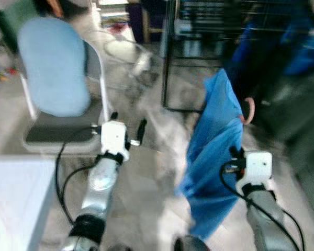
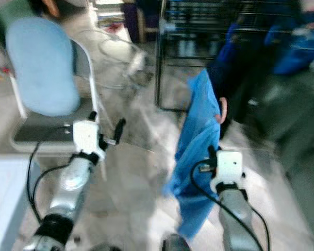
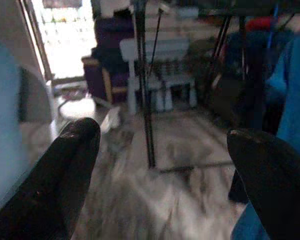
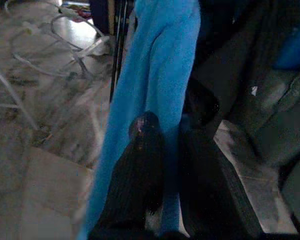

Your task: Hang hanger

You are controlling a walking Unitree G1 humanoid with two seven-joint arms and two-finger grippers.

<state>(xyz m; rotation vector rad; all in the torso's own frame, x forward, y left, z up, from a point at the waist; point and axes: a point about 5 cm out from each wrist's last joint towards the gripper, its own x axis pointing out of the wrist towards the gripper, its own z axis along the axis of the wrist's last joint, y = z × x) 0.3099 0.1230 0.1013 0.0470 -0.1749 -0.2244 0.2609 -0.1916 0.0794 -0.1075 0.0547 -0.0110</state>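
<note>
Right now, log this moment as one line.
right gripper: shut on blue garment | left gripper: open, empty | rack: ahead

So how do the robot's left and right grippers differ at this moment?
The left gripper has its two long black fingers spread wide with nothing between them, while the right gripper is shut on the bright blue cloth garment. The left reaches past the pale blue padded chair; the right is raised beside the dark metal rack. Both are held forward.

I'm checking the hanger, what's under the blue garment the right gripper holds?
A pink hanger hook pokes out beside the blue garment; the rest of it is covered. The right gripper pinches the cloth.
</note>
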